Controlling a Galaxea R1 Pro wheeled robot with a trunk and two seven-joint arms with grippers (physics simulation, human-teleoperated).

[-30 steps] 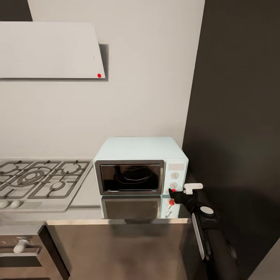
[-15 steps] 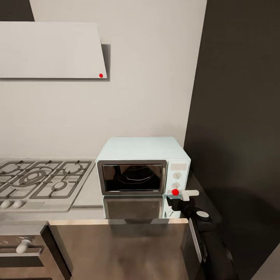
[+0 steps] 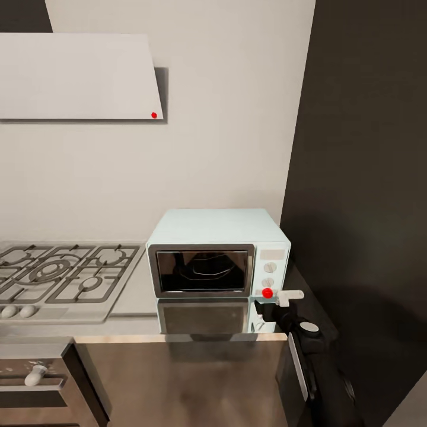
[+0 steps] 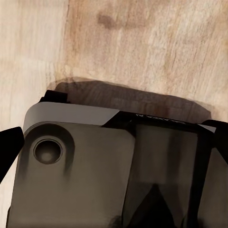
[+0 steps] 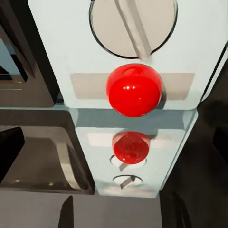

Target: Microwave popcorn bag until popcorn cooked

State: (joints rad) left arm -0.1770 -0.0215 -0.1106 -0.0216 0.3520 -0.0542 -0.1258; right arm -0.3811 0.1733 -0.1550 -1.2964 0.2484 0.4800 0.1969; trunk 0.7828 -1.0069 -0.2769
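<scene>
The mint-blue microwave stands on the glossy grey countertop against the wall, its dark glass door shut. A dim shape shows behind the glass; I cannot make out the popcorn bag. My right gripper hovers just below and in front of the red button at the foot of the white knob panel. In the right wrist view the red button sits under a round knob, and dark fingers stand wide apart: open. My left gripper hangs open over my own dark base.
A steel gas hob lies left of the microwave, under a flat white hood. A tall dark cabinet wall rises close on the right. Dark cabinet fronts and a built-in oven's knob sit below the worktop.
The head camera shifted slightly. My right gripper dropped a little from the panel, uncovering the red button, and has stayed still for the last half second.
</scene>
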